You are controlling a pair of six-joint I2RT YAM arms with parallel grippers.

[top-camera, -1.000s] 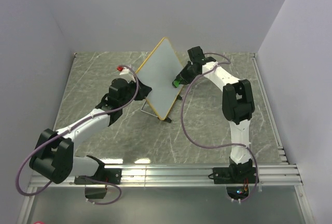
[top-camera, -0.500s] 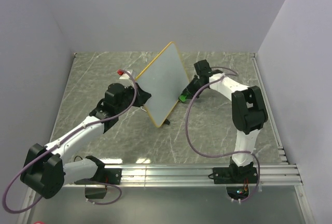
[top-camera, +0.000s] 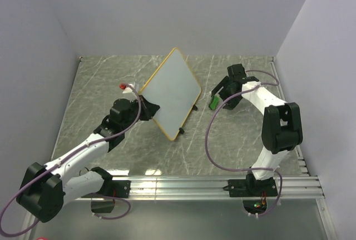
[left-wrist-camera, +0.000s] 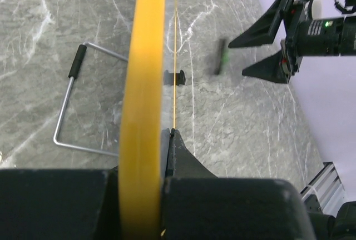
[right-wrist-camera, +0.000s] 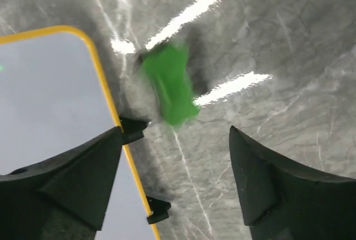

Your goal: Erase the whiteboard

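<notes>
While the left gripper (top-camera: 147, 108) clamps the whiteboard (top-camera: 171, 91) by the edge facing the left arm, the board stands tilted above the middle of the counter (top-camera: 100, 79). One corner is raised toward the back wall and the opposite corner sits low, near the counter surface; contact at that low corner cannot be confirmed. In the left wrist view the orange-tan frame (left-wrist-camera: 143, 101) runs edge-on between the left fingers (left-wrist-camera: 182, 159), which pinch it from both sides. The board face shows plain white in the top view. Two black clips (right-wrist-camera: 133, 129) sit on the frame edge nearest the right arm. A wire stand (left-wrist-camera: 65, 112) with a black sleeve on one end appears below the board. Whether it rests on the counter or hangs from the board cannot be told.

The right gripper (right-wrist-camera: 175, 131) is to the right of the board, apart from it, pointing down at the counter. Its fingers (right-wrist-camera: 78, 179) are spread wide and grip nothing. A green eraser (right-wrist-camera: 169, 87) appears beyond the fingertips, blurred, just beside the frame's corner and touching neither finger. Whether it lies on the counter or is in the air cannot be told.
</notes>
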